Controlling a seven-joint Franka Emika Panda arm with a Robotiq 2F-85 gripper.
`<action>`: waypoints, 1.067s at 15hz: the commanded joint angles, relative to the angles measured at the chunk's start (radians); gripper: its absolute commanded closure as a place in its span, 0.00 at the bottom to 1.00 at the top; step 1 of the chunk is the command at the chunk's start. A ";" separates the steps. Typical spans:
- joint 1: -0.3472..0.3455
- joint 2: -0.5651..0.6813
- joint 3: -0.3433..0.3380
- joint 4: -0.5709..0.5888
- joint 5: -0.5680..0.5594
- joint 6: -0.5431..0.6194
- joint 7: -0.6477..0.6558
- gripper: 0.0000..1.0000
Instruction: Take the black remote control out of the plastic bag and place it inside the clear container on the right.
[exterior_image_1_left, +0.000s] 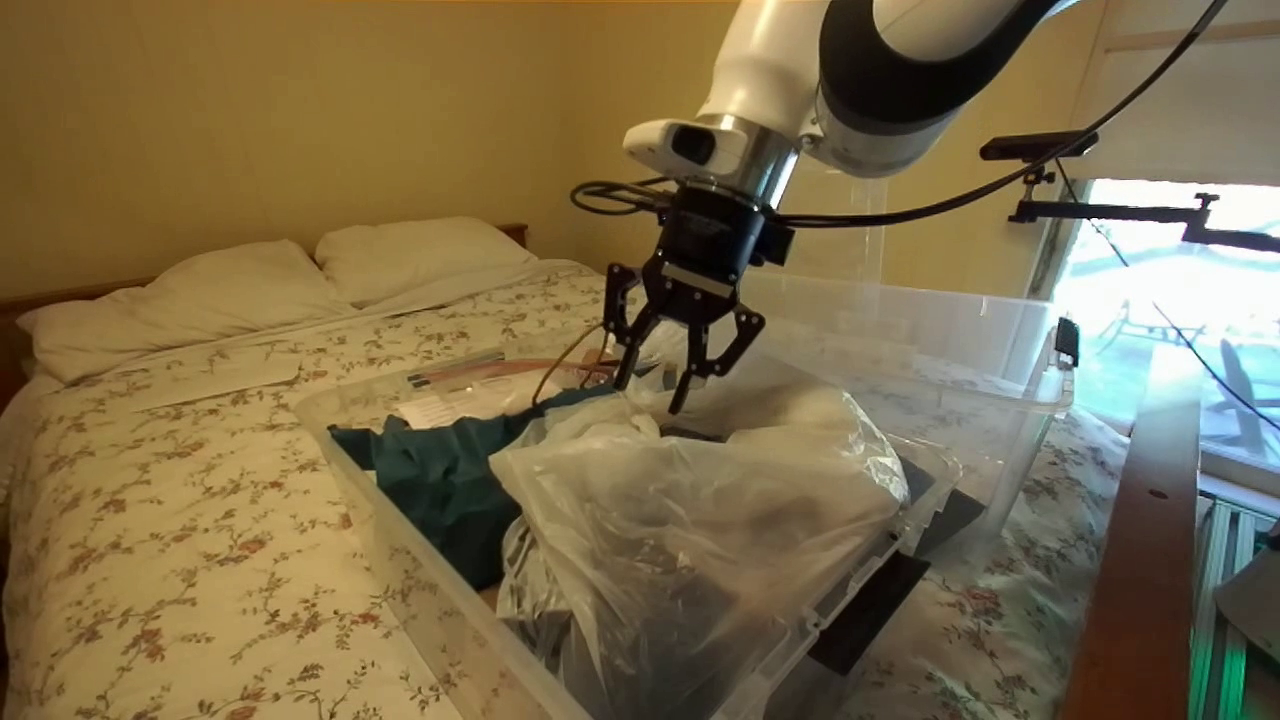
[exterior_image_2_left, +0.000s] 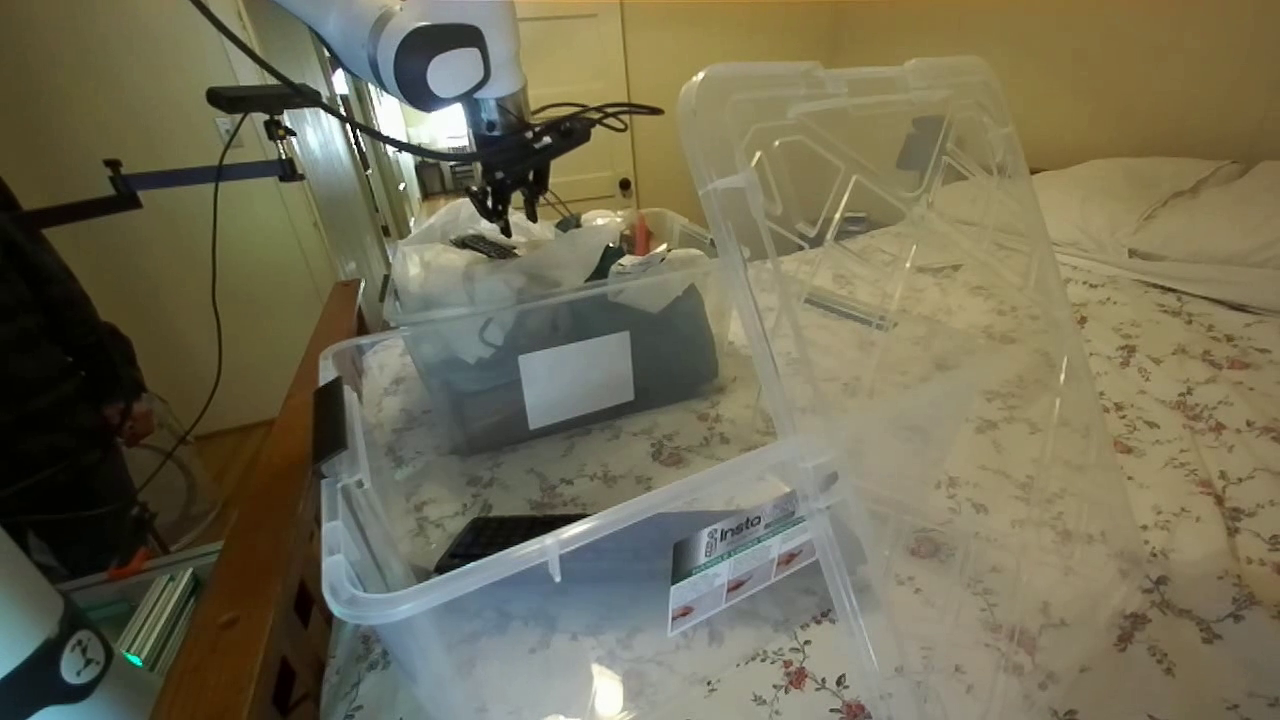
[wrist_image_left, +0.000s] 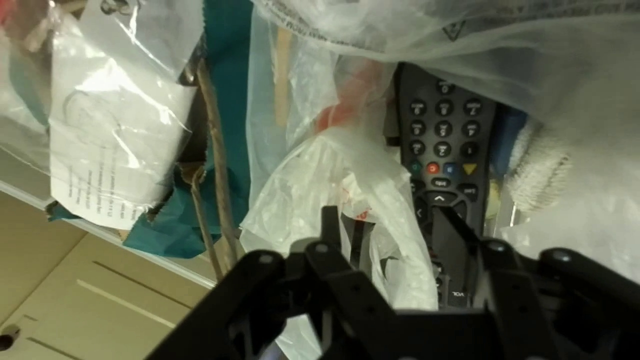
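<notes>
Room above remote (wrist_image_left: 443, 140), plastic bag (exterior_image_1_left: 700, 500) around

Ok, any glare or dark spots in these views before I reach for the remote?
Wrist view: digits on the black remote control are readable, upside down; the clear packet glares white; the fingers show almost black. In an exterior view, the window is blown out and highlights streak the plastic bag; in an exterior view, a bright reflection shows low on the clear container.
</notes>
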 joint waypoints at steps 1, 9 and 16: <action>-0.025 -0.037 0.017 -0.025 0.013 -0.007 0.006 0.35; -0.058 -0.066 0.007 -0.121 0.034 0.002 0.052 0.44; -0.048 -0.010 0.039 -0.120 0.051 -0.014 0.042 0.46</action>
